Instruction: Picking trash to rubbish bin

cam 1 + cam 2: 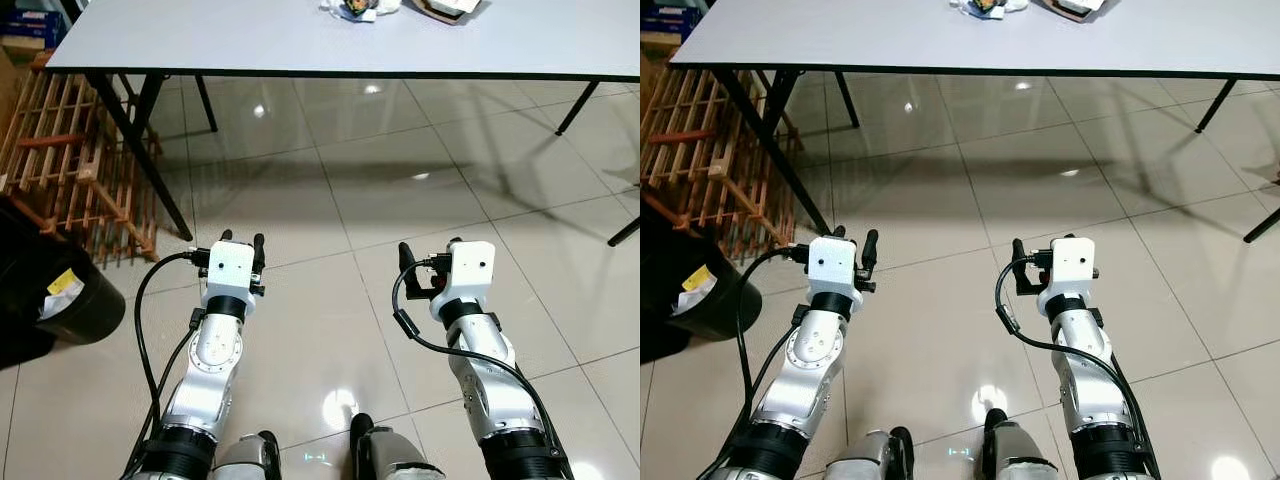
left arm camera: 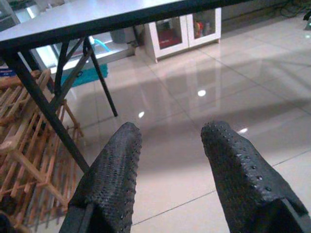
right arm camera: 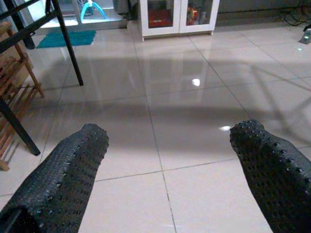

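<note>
Crumpled white wrapper trash (image 1: 362,8) is lying further in on the grey worktop, well ahead of both empty grippers, left (image 2: 170,160) and right (image 3: 165,160), fingers apart.

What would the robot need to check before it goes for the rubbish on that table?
1. Left gripper open and empty: ok.
2. Right gripper open and empty: ok.
3. Trash located on the table: ok, at the picture's top edge, partly cut off.
4. Trash within reach of the arms: not ok, both grippers are held low, short of the table's near edge.
5. Rubbish bin located: ok, black, on the floor to the robot's left.
6. What the trash is exactly: cannot tell.
</note>
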Robot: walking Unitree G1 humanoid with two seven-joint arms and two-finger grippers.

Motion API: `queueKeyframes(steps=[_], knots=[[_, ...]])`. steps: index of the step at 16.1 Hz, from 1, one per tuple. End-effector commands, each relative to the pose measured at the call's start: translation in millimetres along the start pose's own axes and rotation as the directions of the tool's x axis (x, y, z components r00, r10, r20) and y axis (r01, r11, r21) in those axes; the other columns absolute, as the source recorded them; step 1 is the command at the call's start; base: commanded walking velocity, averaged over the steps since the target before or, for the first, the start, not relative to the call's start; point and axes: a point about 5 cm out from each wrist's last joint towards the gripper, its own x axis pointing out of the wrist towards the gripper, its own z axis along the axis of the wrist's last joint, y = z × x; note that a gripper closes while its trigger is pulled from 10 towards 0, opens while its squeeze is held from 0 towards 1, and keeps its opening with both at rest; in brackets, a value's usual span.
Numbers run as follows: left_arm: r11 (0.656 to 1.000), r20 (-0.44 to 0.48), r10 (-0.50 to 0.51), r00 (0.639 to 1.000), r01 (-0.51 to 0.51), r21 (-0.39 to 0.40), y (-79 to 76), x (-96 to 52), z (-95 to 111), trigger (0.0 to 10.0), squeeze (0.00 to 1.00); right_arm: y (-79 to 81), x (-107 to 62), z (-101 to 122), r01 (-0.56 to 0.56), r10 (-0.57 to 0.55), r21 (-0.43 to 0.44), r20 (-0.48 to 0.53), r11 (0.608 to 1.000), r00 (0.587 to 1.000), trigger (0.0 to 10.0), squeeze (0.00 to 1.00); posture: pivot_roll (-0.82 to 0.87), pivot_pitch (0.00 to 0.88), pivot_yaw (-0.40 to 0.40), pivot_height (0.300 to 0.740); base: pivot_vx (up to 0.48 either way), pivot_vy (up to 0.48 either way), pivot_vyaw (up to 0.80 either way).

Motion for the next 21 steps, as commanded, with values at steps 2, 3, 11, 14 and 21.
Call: queueKeyframes(steps=[2, 3, 11, 14, 21], knots=[[1.000, -0.027, 0.015, 1.000, -0.014, 0.011, 2.8, -0.9, -4.2, 10.0, 0.00, -0.7, -1.3, -2.7, 0.009, -0.009, 0.010, -0.017, 1.000, 1.000, 10.0, 0.00, -0.02, 0.257, 0.019, 0.740, 0.000, 0.000, 0.00], [1.000, -0.028, 0.016, 0.999, -0.015, 0.013, 3.0, -0.8, -4.3, 10.0, 0.00, -0.6, -1.2, -2.9, 0.009, -0.008, 0.016, -0.018, 1.000, 1.000, 10.0, 0.00, -0.01, 0.257, 0.019, 0.740, 0.000, 0.000, 0.00], [1.000, -0.021, 0.008, 1.000, -0.007, 0.015, 2.6, 1.1, -1.5, 10.0, 0.00, 0.6, -0.2, -1.9, 0.005, -0.005, 0.019, -0.012, 1.000, 1.000, 10.0, 0.00, -0.01, 0.258, 0.020, 0.740, 0.120, 0.000, -0.47], [1.000, -0.019, 0.007, 1.000, -0.007, 0.018, 3.4, 1.5, -1.1, 10.0, 0.00, 1.7, 0.0, -1.8, 0.002, -0.002, 0.015, -0.012, 1.000, 1.000, 10.0, 0.00, -0.01, 0.257, 0.022, 0.740, 0.269, 0.000, 0.00], [1.000, -0.012, 0.012, 1.000, -0.012, 0.024, 3.6, 3.2, 0.8, 10.0, 0.00, 2.0, 0.5, -1.7, 0.004, -0.004, 0.013, -0.011, 1.000, 1.000, 10.0, 0.00, -0.01, 0.249, 0.023, 0.740, 0.328, 0.000, 0.00]])
